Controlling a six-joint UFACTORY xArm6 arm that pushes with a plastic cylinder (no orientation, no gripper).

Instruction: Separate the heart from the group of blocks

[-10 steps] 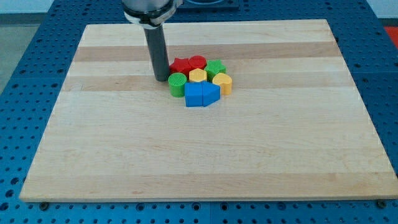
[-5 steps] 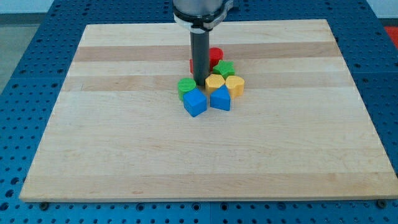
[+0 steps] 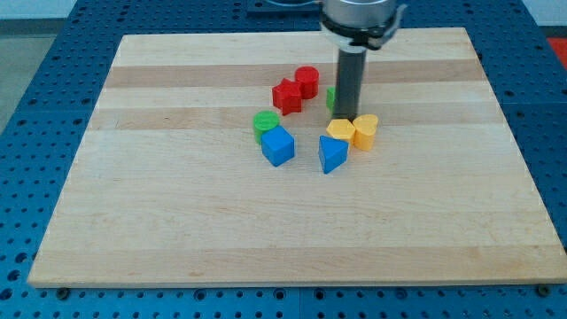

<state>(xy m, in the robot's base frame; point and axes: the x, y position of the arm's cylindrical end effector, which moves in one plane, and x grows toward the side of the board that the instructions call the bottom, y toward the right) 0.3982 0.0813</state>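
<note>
My tip [image 3: 345, 119] stands in the middle of the scattered blocks, touching the top of a yellow block [image 3: 338, 133]. A second yellow block [image 3: 366, 130], which looks heart-shaped, touches that one on its right. A blue triangular block [image 3: 332, 153] lies just below the yellow pair. A green block [image 3: 330, 97] is mostly hidden behind the rod. A red star-like block [image 3: 286, 95] and a red cylinder [image 3: 306, 81] lie to the tip's upper left. A green cylinder [image 3: 265, 122] and a blue cube [image 3: 277, 145] lie to its left.
The blocks lie on a wooden board [image 3: 177, 221], which sits on a blue perforated table [image 3: 35, 133]. The arm's body [image 3: 359, 18] comes down from the view's top.
My tip has swept rightward through the cluster. The two yellow blocks and the blue triangle moved right, away from the green cylinder and blue cube. The red blocks now show.
</note>
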